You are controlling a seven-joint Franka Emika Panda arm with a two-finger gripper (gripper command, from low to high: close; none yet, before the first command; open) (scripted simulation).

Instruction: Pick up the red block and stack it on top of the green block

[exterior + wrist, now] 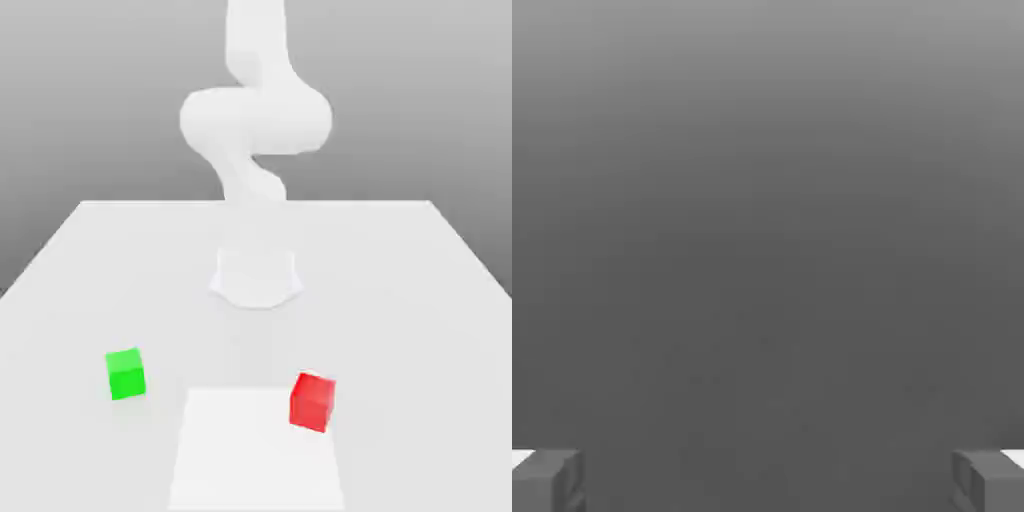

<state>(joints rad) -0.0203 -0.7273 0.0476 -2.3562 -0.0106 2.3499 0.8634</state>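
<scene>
White and matte, the wide flat table point(90, 290) takes most of the exterior view, and behind it stands a plain grey background that is lighter at the top. The white robot arm point(255, 115) rises from a round white base point(256, 277) near the middle of the table and bends above it. A paler white rectangular patch point(240, 450) lies on the table at the near edge. The small bright red cube, the red block point(312, 401), rests on the table at the corner of this patch, on the exterior view's right. The small bright green cube, the green block point(126, 374), rests on the table on the exterior view's left, well apart from the red one. In the hand view the gripper point(768, 480) has its two grey fingertips point(547, 480) spread wide, with nothing between them.
</scene>
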